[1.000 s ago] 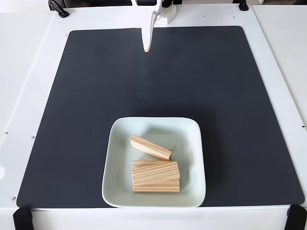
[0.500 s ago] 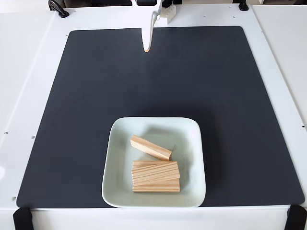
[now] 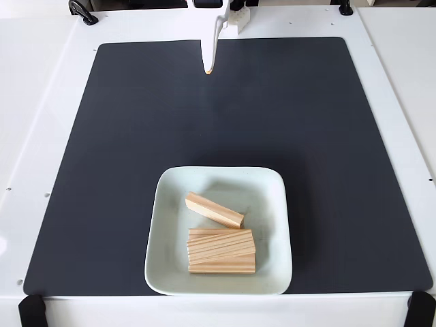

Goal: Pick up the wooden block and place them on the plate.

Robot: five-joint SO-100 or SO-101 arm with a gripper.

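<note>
In the fixed view the pale mint-green plate [image 3: 169, 231] lies at the near middle of the dark mat. One wooden block [image 3: 214, 209] rests tilted inside it. Just in front of that one, more wooden blocks [image 3: 221, 251] lie stacked flat against each other, also in the plate. My white gripper [image 3: 208, 68] hangs at the far edge of the mat, well away from the plate. Its fingers come together in one narrow orange-tipped point with nothing between them.
The dark mat [image 3: 122, 136] covers most of the white table [image 3: 41, 102]. Black clamps sit at the near corners [image 3: 30, 310] and along the far edge.
</note>
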